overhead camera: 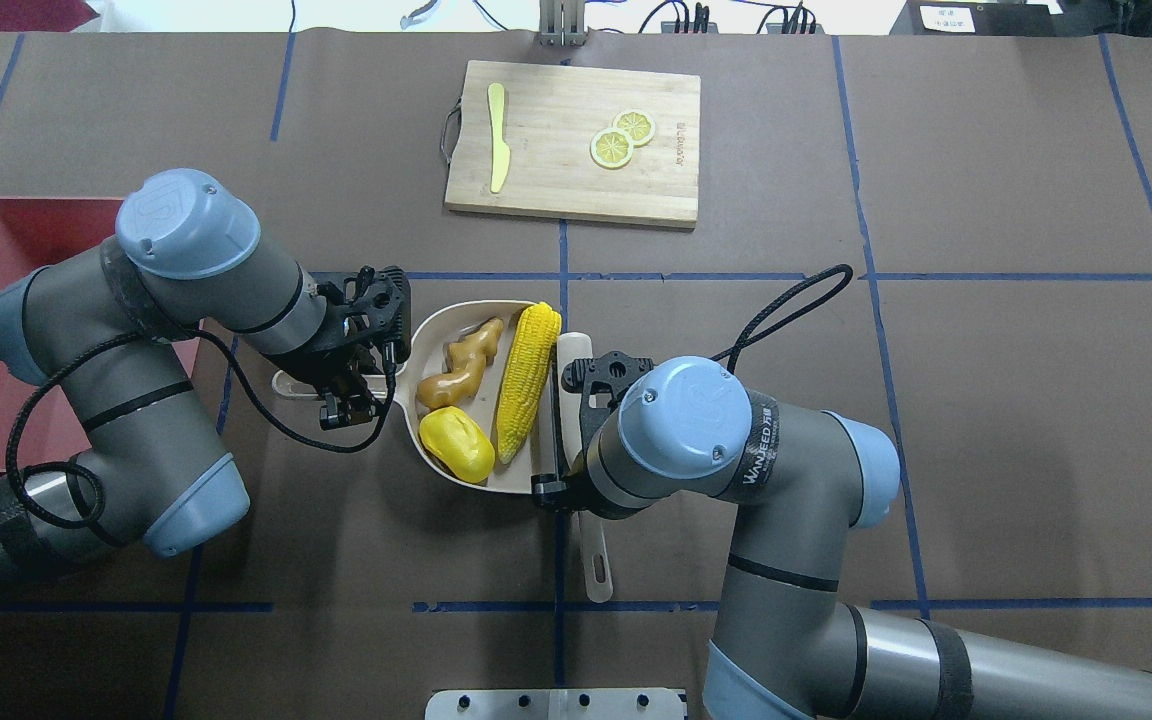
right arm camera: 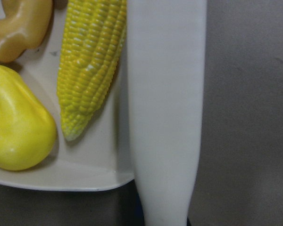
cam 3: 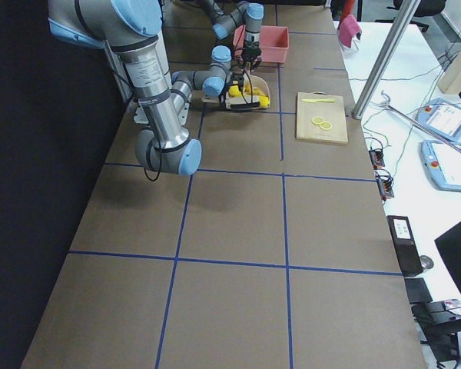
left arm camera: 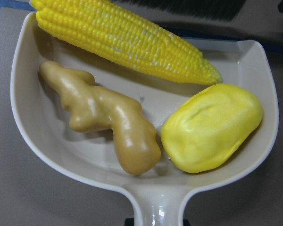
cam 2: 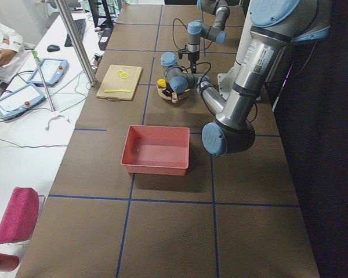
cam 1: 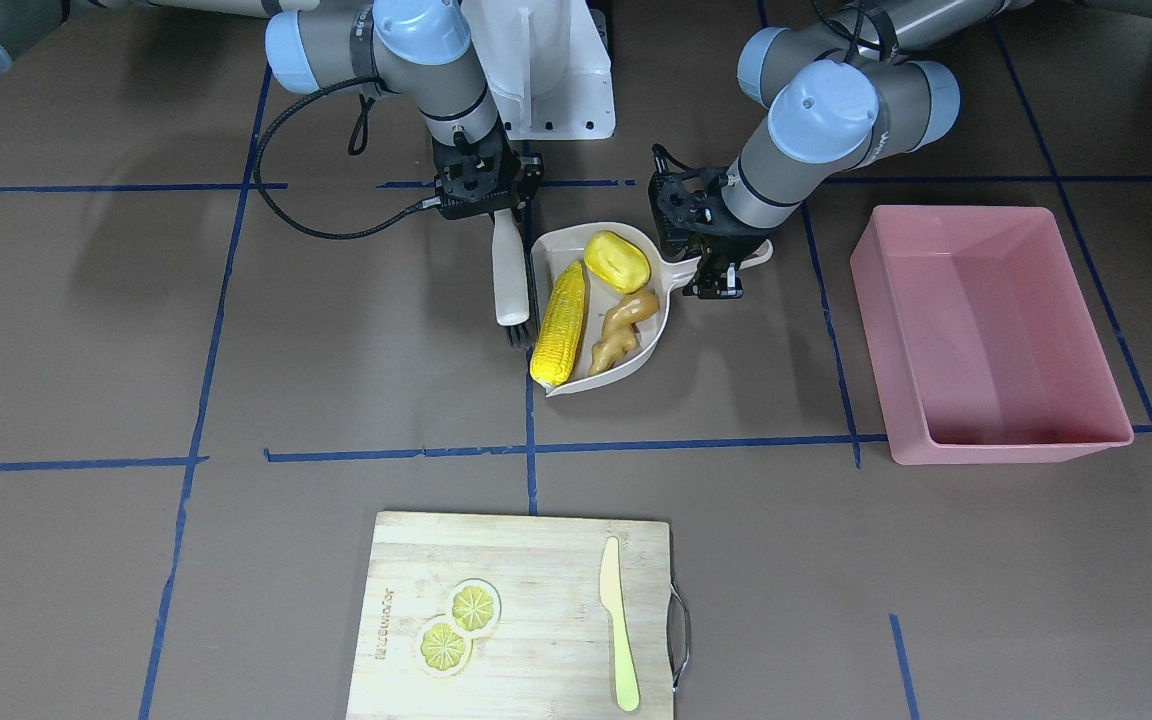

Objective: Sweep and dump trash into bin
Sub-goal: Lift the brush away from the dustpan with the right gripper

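In the centre of the front-facing view you see the beige plastic dustpan (cam 1: 556, 250) held just above the brown table. All 3 pieces of trash lie inside it: the yellow toy corn cob (cam 1: 558, 325) along its left wall, the rounded yellow lumpy potato-like piece (cam 1: 617, 261) at the back near the handle, and the tan knobbly ginger root (cam 1: 624, 325) beside the corn.

Your left arm comes in from the upper right, bent at the elbow, with the forearm sloping down to the left. The left gripper (cam 1: 714, 280) is closed narrow on the dustpan handle.

Your right arm comes in from the upper left with its wrist pointing straight down. The right gripper (cam 1: 496, 205) clamps the white plastic brush with dark bristles (cam 1: 509, 270), which lies just beside the dustpan's left wall.

The large rectangular pink plastic tub (cam 1: 896, 330), the bin, stands at the right of the frame, well apart from the dustpan.
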{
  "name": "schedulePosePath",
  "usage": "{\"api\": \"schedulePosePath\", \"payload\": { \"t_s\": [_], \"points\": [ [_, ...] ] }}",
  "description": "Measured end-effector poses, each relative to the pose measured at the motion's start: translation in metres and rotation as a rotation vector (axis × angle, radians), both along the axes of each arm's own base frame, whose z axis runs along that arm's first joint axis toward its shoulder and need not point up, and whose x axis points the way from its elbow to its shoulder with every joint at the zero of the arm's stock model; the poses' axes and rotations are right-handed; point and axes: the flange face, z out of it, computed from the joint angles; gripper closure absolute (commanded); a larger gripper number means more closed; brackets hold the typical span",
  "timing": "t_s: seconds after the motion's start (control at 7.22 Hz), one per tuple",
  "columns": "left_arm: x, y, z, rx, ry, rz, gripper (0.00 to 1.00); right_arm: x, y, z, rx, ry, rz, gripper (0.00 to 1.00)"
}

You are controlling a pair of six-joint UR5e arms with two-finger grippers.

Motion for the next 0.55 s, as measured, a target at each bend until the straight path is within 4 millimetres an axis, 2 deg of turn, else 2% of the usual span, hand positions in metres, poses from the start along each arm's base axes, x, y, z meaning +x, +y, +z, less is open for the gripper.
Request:
{"api": "schedulePosePath", "payload": {
  "t_s": [0.28,0.55],
  "points": [
    [0.0,0.0,0.001,-0.001,-0.001,0.0,1.0,0.017,0.005,-0.009,0.0,0.041,-0.012,1.0],
    [-0.002,-0.001,0.001,0.004,0.012,-0.003,1.0,0.022,0.006,-0.002,0.003,0.072,-0.018,1.0]
  ]
}}
